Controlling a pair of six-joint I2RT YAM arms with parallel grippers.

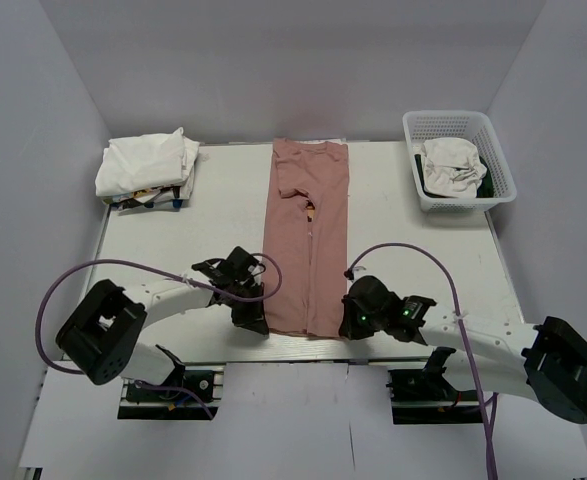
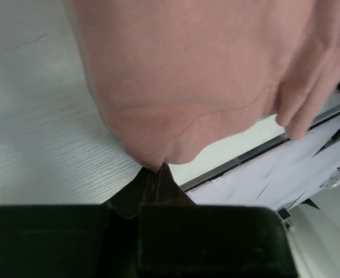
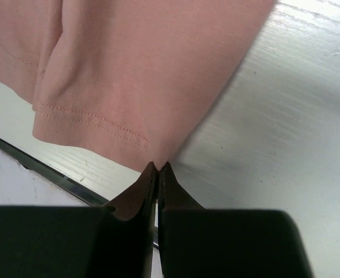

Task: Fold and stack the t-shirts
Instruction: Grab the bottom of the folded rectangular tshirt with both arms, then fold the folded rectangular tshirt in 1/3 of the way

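Note:
The dusty-pink t-shirt (image 1: 306,235) lies folded lengthwise into a long narrow strip down the middle of the table. My left gripper (image 1: 256,322) is shut on its near left corner; the left wrist view shows the pink cloth (image 2: 204,81) pinched at my closed tips (image 2: 156,169). My right gripper (image 1: 345,322) is shut on its near right corner; the right wrist view shows the stitched hem (image 3: 129,75) pinched at my closed tips (image 3: 158,167). White tees (image 1: 145,165) lie stacked at the far left. Another white tee (image 1: 451,165) sits crumpled in the basket.
A white plastic mesh basket (image 1: 497,155) stands at the far right. The stack at the far left sits on a printed item (image 1: 153,199). The table's near edge (image 1: 303,362) runs just on the near side of both grippers. White walls enclose the table.

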